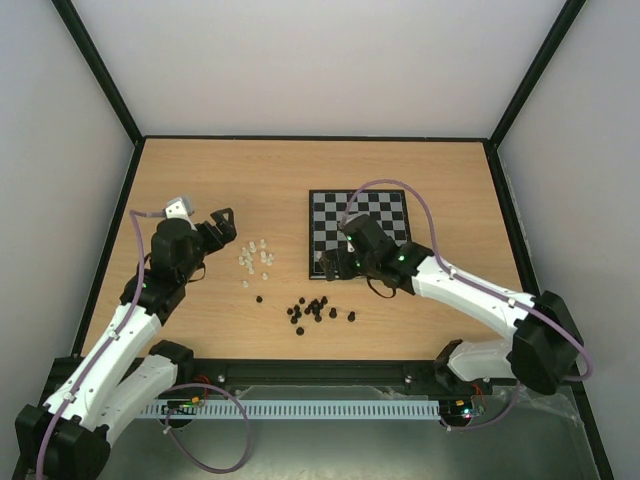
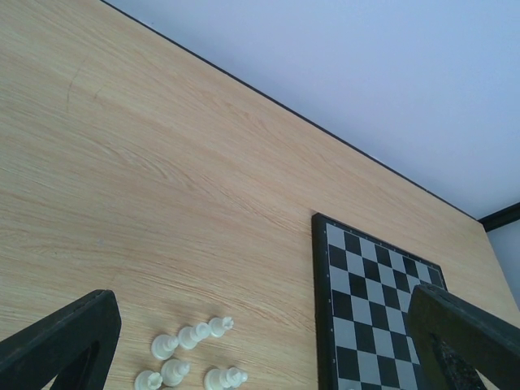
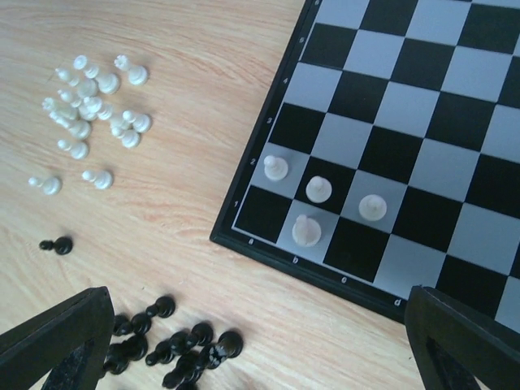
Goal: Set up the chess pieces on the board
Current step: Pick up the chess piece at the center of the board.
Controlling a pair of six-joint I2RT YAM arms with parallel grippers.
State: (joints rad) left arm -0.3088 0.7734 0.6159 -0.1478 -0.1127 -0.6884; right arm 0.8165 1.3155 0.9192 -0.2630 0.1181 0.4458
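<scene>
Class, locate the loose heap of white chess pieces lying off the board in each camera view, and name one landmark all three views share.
Top external: the loose white chess pieces lie left of centre, left of the board.
Left wrist: loose white chess pieces at the bottom edge, left of the board.
Right wrist: loose white chess pieces at upper left, left of the board.
Shared landmark: the board's dark border.
</scene>
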